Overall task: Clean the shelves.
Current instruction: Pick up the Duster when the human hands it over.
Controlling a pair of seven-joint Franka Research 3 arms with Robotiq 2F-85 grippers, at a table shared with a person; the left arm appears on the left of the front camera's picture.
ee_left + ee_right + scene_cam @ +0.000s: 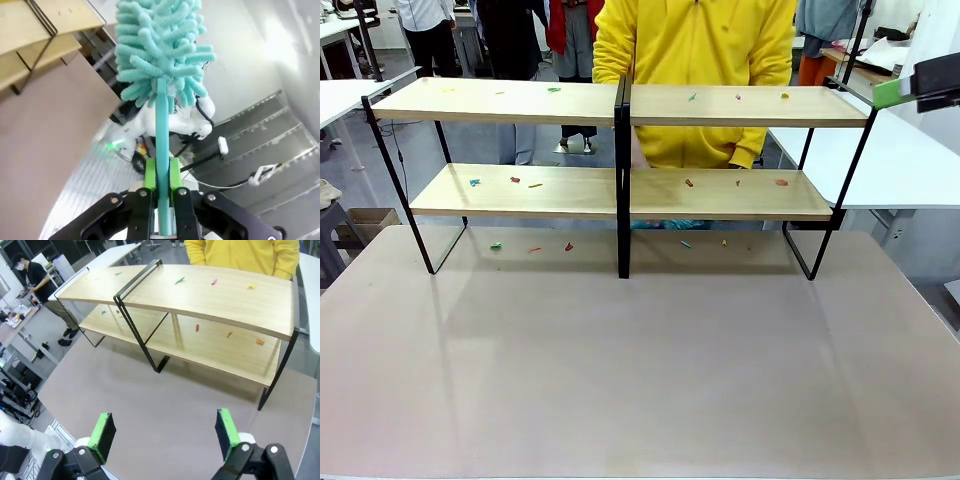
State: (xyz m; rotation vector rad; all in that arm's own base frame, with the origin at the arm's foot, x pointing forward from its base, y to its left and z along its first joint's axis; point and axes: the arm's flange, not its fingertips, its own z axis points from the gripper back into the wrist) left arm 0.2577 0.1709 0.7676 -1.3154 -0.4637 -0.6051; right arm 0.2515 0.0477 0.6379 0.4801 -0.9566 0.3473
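Shelves (pixel 500 100): two-tier rack of light-wood boards on a black frame, standing on the far half of the tabletop (pixel 640 370), well apart from both grippers in the wrist views.

Item, left gripper (pixel 162 172): pressed together on the flat handle of a teal duster (pixel 157 45), fluffy head clear of the rack. Risk: the handle is pinched at its low end, so a push against a board may twist it between the pads.

Item, right gripper (pixel 164 432): spread wide, holding nothing. Risk: idle high off the rack's right end; a careless swing may knock the frame.

Item, scraps (pixel 553 89): small coloured bits on both boards and on the tabletop beneath. Risk: sweeping may scatter them off the edges, or miss those beside the centre post (pixel 623 170).

Item, person (pixel 695 50): just behind the rack. Risk: scraps pushed backward fall on that side.
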